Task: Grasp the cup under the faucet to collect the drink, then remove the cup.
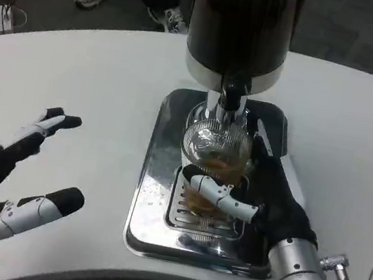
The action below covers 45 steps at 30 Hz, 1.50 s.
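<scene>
I see the right hand [263, 195] open around the ribbed glass cup [216, 148] under the black faucet [232, 94], over the chrome drip tray [152, 198]; left hand [6, 182] fingers spread wide.

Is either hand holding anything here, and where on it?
The right hand is open around the glass cup, not yet gripping it; the left hand holds nothing.

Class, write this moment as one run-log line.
right robot hand: open around cup | cup: under faucet, holds drink | left robot hand: open
</scene>
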Each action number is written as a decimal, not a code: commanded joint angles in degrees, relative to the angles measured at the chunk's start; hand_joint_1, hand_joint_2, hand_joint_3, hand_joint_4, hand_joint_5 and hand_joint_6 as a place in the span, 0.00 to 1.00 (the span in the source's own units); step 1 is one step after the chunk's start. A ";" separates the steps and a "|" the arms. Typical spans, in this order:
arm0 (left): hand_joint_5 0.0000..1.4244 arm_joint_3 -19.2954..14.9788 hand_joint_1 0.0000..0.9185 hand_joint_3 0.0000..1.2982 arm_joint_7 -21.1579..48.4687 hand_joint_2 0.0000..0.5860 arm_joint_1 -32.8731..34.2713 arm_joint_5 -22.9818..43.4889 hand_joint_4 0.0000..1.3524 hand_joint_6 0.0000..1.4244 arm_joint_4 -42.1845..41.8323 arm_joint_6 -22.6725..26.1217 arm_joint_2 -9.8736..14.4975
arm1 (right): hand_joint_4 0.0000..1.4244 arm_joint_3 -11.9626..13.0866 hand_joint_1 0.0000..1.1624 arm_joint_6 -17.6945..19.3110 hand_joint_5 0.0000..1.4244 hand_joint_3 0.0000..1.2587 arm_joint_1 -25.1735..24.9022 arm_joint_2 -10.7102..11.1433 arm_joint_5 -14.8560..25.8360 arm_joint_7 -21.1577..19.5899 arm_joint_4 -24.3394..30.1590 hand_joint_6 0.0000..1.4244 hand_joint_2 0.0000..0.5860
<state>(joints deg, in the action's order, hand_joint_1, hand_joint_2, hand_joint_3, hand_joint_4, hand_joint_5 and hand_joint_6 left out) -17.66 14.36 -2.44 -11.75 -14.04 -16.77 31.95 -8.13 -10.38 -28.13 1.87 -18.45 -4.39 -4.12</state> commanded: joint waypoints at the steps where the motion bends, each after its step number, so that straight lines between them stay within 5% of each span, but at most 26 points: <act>1: 0.08 -0.66 0.00 0.13 -0.03 0.11 -1.35 0.29 0.03 0.13 0.34 0.11 0.61 | 0.00 -0.16 0.65 0.96 0.07 0.00 -0.83 -1.21 0.60 -0.78 -0.39 0.02 0.39; 24: 0.12 -1.25 0.00 0.17 1.27 0.11 -2.91 1.47 0.09 0.16 0.10 0.63 1.86 | 0.04 -3.20 0.67 0.70 0.11 0.00 0.35 -3.79 -4.02 -7.39 -1.78 0.04 0.38; 45: 0.13 -0.35 0.00 0.19 2.13 0.11 -1.75 1.28 0.12 0.16 2.20 0.68 2.68 | 0.08 -3.74 0.68 2.42 0.16 0.02 -2.25 -6.07 -4.42 -12.73 -9.34 0.07 0.39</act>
<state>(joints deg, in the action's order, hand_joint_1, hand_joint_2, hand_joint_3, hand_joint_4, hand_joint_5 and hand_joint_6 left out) -18.37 15.68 -4.18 -10.66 -12.32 -16.45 33.57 -11.54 -7.81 -30.15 -3.39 -22.39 -16.42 -11.63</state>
